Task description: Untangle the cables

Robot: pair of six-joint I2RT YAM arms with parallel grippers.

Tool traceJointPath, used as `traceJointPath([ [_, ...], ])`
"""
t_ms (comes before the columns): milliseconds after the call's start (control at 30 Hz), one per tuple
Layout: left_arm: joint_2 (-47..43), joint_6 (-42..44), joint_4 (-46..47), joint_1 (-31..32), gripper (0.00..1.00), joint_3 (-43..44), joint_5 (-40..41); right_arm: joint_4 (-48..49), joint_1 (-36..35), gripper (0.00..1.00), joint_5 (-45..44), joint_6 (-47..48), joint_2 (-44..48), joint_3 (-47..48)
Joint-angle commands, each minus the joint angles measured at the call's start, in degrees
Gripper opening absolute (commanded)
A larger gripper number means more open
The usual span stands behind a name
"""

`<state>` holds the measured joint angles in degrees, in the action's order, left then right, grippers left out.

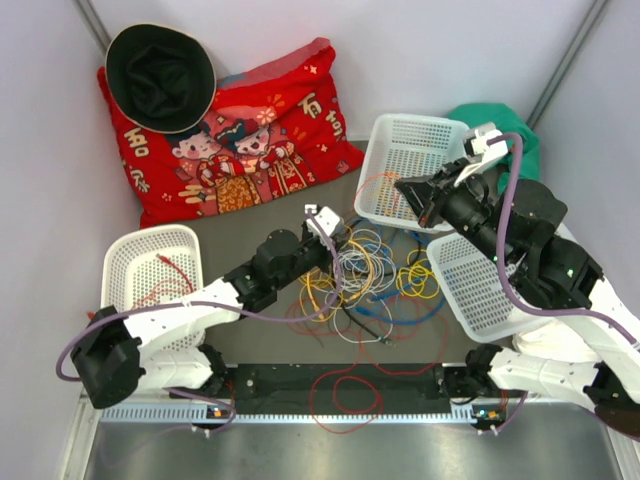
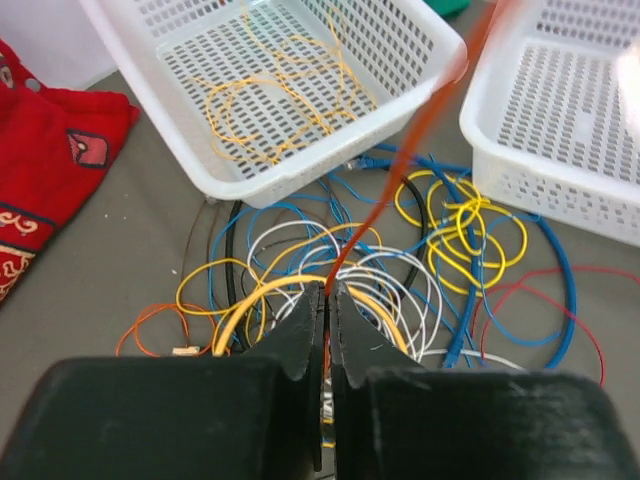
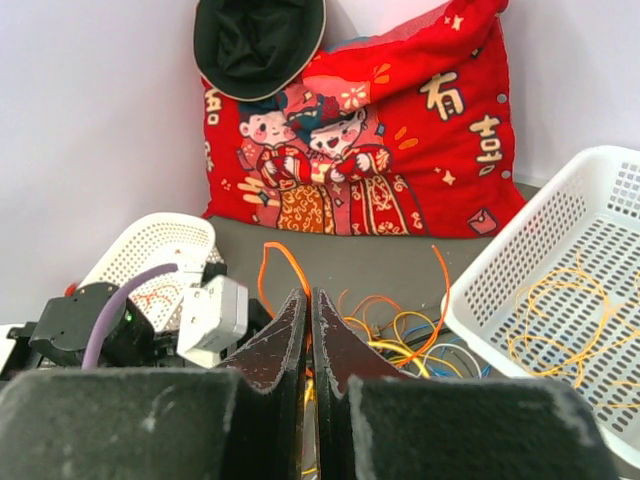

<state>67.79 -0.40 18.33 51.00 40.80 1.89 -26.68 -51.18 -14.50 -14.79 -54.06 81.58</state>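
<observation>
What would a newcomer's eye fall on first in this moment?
The bright tangle of cables in the middle of the top view draws the eye first. Next comes the red pillow with cartoon figures at the back left, with a black hat on its upper corner. In the left wrist view, an orange cable runs straight up and away from the shut left gripper.

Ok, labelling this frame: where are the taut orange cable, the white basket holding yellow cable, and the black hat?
Thin orange cable [image 2: 383,190]: left wrist view, middle of the taut stretch.
White plastic mesh basket [image 2: 300,168]: left wrist view, near wall.
Round black fabric hat [image 1: 160,75]: top external view, crown.
</observation>
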Motion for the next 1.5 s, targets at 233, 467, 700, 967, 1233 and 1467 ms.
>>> traceJointPath([
  [233,-4.33,0.58,-1.26,-0.03,0.00,8.06,10.57,1.10,0.38,0.00,0.26,-1.21,2.90,-0.89],
  [467,-4.78,-10.92,-31.12,-3.09,0.00,30.01,28.33,-0.74,0.38,0.85,0.18,-3.14,4.67,-5.02],
  [700,4.53,-24.99,-64.26,-8.02,0.00,62.50,38.97,-0.57,0.38,0.99,0.26,-4.73,6.07,-7.93],
  [967,5.16,-28.95,-77.47,-21.73,0.00,78.02,39.32,2.06,0.38,0.99,0.88,-5.96,6.52,-11.79],
  [1233,8.15,-27.19,-86.42,-22.70,0.00,91.14,49.42,5.05,0.38,0.99,3.78,-6.57,4.93,-14.08],
  [1467,-1.86,-34.92,-86.97,-25.07,0.00,72.43,63.31,9.00,0.38,0.99,6.50,-7.54,3.53,-17.59],
])
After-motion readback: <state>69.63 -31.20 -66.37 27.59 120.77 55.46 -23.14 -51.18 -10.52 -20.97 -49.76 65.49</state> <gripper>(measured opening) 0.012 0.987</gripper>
